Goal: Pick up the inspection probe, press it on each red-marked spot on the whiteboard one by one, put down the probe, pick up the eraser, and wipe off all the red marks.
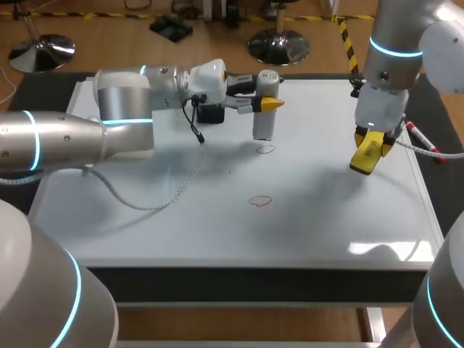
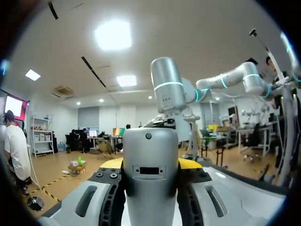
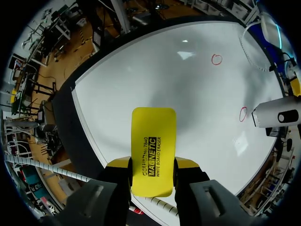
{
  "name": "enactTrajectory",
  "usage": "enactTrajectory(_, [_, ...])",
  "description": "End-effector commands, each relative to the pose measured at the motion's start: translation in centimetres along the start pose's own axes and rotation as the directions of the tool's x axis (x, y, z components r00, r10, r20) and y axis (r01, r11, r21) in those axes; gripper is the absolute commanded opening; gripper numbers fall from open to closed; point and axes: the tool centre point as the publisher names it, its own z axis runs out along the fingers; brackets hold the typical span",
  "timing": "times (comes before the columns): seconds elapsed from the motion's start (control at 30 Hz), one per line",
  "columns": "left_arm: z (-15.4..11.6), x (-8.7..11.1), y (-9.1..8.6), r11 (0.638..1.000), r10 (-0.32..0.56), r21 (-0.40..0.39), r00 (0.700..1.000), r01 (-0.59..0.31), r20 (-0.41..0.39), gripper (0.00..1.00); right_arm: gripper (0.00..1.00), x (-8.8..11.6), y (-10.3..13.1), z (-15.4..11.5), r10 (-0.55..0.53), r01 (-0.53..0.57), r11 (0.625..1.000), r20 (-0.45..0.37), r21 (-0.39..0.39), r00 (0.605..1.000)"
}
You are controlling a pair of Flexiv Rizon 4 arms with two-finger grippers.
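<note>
My left gripper (image 1: 265, 103) is shut on the grey inspection probe (image 1: 264, 119), which hangs upright with its lower end just above the far red mark (image 1: 266, 149) on the whiteboard (image 1: 326, 217). A second red mark (image 1: 259, 201) lies nearer the front. In the left wrist view the probe (image 2: 150, 179) fills the space between the fingers. My right gripper (image 1: 371, 142) is shut on the yellow eraser (image 1: 365, 158), held above the board's right side. The right wrist view shows the eraser (image 3: 153, 148) between its fingers, both red marks (image 3: 217, 59) (image 3: 242, 114) ahead, and the probe (image 3: 277, 116) near the far one.
A red marker pen (image 1: 423, 141) lies along the board's right edge, behind my right gripper. A small black block (image 1: 210, 113) stands on the board beside my left wrist, and a white coiled cable (image 1: 174, 192) trails from the left arm across the board.
</note>
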Motion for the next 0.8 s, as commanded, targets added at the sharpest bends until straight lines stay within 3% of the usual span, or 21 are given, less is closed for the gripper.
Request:
enactTrajectory(0.03, [-0.1,-1.8,-0.7,1.000,-0.007,-0.002,0.999,0.007,-0.052,0.00,0.00,0.0,-0.1,-0.1,-0.002,0.002,1.000,-0.002,0.001,1.000])
enactTrajectory(0.4, [0.3,-6.6,-3.1,0.999,0.020,0.036,0.994,-0.016,-0.106,0.00,0.00,0.0,-0.1,-0.1,-0.002,0.002,1.000,-0.002,0.001,1.000])
enactTrajectory(0.8, [0.0,-10.5,-3.7,0.999,0.020,0.042,0.990,-0.014,-0.140,0.00,0.00,0.0,-0.1,-0.1,-0.002,0.002,1.000,-0.002,0.001,1.000])
